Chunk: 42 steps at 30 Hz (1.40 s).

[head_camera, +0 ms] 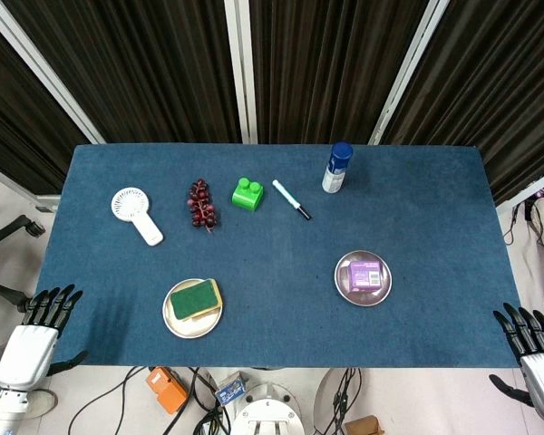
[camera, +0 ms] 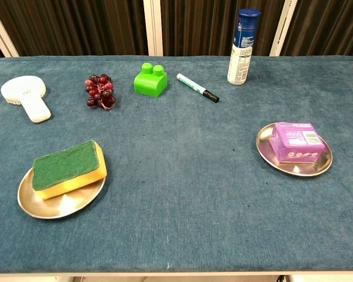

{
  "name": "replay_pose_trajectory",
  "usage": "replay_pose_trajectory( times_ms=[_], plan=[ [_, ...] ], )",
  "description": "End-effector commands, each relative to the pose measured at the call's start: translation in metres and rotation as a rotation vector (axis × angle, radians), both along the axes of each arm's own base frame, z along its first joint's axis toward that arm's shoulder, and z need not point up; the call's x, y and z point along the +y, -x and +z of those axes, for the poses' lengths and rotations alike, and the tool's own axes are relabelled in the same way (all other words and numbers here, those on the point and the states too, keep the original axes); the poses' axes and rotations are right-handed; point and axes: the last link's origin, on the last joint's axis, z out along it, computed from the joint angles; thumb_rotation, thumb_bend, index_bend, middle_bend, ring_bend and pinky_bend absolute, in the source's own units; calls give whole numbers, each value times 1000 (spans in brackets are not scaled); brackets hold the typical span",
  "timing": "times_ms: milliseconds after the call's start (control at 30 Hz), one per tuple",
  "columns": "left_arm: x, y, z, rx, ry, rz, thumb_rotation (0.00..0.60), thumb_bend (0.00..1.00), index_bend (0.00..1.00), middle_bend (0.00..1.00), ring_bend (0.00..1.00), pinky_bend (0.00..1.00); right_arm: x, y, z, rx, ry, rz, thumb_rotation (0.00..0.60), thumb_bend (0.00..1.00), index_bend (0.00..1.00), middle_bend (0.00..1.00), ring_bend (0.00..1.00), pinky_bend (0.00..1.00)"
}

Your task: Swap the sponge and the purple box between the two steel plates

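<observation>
A yellow sponge with a green top [head_camera: 196,298] [camera: 69,168] lies on the left steel plate [head_camera: 179,324] [camera: 47,204]. The purple box [head_camera: 365,274] [camera: 296,141] sits on the right steel plate [head_camera: 344,286] [camera: 265,144]. My left hand [head_camera: 38,328] hangs off the table's front left corner, fingers spread, holding nothing. Past the front right corner my right hand [head_camera: 531,348] is likewise spread and holds nothing. Both hands are far from the plates and do not appear in the chest view.
Along the back of the blue table [head_camera: 272,245] lie a white hand fan [head_camera: 134,210], a bunch of dark grapes [head_camera: 201,204], a green toy brick [head_camera: 247,193], a marker pen [head_camera: 291,199] and an upright blue-capped bottle [head_camera: 337,167].
</observation>
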Motion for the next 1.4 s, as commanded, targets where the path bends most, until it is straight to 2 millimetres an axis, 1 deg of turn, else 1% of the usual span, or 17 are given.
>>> replay_pose_trajectory(
  times_ms=[33,167,267,367,467,567,600,667,700,767,867,1000,1100,1200,1233,1333,1400],
  plan=[
    [4,0,-1,3,7,6,600,73,0,0,0,61,-1,1,1,-2,5,-7,600,191,0,0,0,0],
    [8,-1,-3,5,18,6,600,73,0,0,0,61,-6,4,-2,5,5,-22,600,191,0,0,0,0],
    [10,-1,-1,2,20,8,600,73,0,0,0,61,-17,2,-9,2,-1,-13,600,191,0,0,0,0],
    [12,1,2,-1,8,15,600,73,0,0,0,61,-36,-5,-19,21,-12,19,600,192,0,0,0,0],
    [17,2,4,-3,2,24,600,73,0,0,0,61,-66,-19,-31,40,-37,55,600,192,0,0,0,0],
    [24,4,7,-12,-1,41,600,73,0,0,0,61,-105,-40,-47,67,-84,82,600,191,0,0,0,0],
    [26,5,8,-15,-3,47,600,73,0,0,0,61,-121,-50,-55,72,-108,91,600,192,0,0,0,1],
    [29,6,9,-17,-6,55,600,73,0,0,0,61,-144,-66,-70,81,-146,108,600,192,0,0,0,18],
    [31,6,10,-19,-8,57,600,73,0,0,0,61,-157,-76,-81,78,-171,113,600,192,0,0,0,34],
    [33,7,12,-21,-10,62,600,72,0,0,0,61,-177,-90,-99,72,-214,115,600,200,0,0,0,52],
    [35,8,14,-25,-12,69,600,73,0,0,0,61,-196,-106,-121,75,-262,121,600,237,4,21,1,102],
    [36,10,16,-35,-11,74,600,73,0,0,0,61,-205,-118,-141,100,-300,130,600,283,91,106,42,154],
    [34,10,17,-40,-12,73,600,73,0,0,0,61,-207,-122,-149,131,-311,128,600,296,182,174,120,186],
    [33,9,18,-43,-8,67,600,73,0,0,0,61,-209,-122,-153,144,-320,107,600,308,237,212,155,242],
    [32,9,18,-44,-7,65,600,73,0,0,0,61,-210,-122,-154,146,-326,99,600,313,258,229,172,266],
    [32,9,17,-45,-4,63,600,73,0,0,0,61,-213,-122,-158,151,-341,83,600,336,384,301,287,389],
    [32,9,18,-47,-4,66,600,73,0,0,0,61,-214,-122,-160,155,-353,77,600,354,445,334,353,474]
  ],
)
